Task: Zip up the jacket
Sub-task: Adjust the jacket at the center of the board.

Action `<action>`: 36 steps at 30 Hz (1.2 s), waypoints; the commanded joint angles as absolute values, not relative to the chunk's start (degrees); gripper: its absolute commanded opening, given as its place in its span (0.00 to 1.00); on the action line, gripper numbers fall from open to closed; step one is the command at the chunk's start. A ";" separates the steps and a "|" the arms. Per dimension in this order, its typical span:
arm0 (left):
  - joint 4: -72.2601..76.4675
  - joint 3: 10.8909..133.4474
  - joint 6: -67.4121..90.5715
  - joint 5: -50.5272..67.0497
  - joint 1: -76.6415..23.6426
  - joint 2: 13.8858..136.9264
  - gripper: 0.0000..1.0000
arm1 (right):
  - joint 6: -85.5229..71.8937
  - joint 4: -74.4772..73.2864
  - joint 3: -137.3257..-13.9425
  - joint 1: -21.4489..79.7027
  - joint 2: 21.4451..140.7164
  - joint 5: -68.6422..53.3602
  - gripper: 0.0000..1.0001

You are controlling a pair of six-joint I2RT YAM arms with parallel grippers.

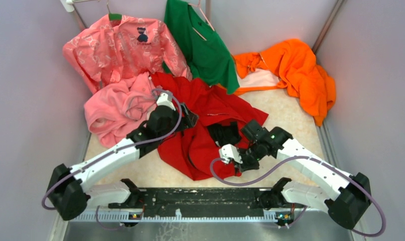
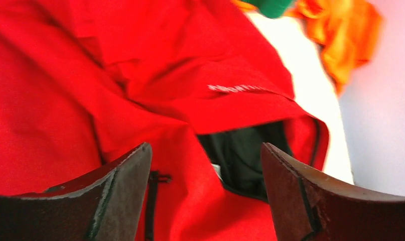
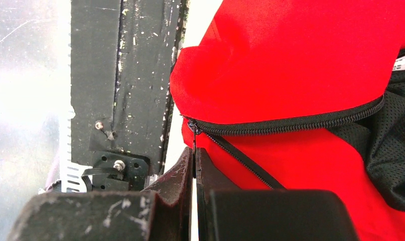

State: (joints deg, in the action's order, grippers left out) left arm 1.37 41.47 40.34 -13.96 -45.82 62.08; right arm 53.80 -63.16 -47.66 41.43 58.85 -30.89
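Two robot arms reach over a red jacket (image 1: 210, 108) lying crumpled in the middle of the frame on a pale table (image 1: 290, 113). The left gripper (image 2: 205, 153) hangs over the jacket's upper left part, jaws spread wide with nothing between them; past them show red cloth, dark lining and a small white mark. The right gripper (image 3: 194, 153), at the jacket's lower edge near the bottom of the frame, is pinched tight on a thin dark strip at the end of the zipper (image 3: 290, 123), whose two sides lie apart. A pink garment (image 1: 115, 108) touches the jacket at left; an orange garment (image 1: 300, 70) lies at upper right.
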 commanded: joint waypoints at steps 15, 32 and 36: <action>-25.73 65.16 51.24 -13.56 -38.97 94.89 0.27 | 52.51 -60.38 -48.66 40.08 56.53 -32.08 0.00; -9.35 121.37 -5.88 31.97 -34.66 106.08 0.01 | 54.66 -56.23 -70.83 40.33 65.51 -26.86 0.00; -8.54 119.12 -4.69 32.13 -31.40 106.03 0.10 | 53.14 -54.91 -71.74 40.43 68.50 -26.91 0.00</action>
State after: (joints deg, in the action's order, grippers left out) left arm -10.33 120.46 0.03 23.59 -34.06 104.53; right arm 54.08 -58.54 -69.58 40.71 66.26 -26.85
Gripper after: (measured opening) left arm 0.078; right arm 0.009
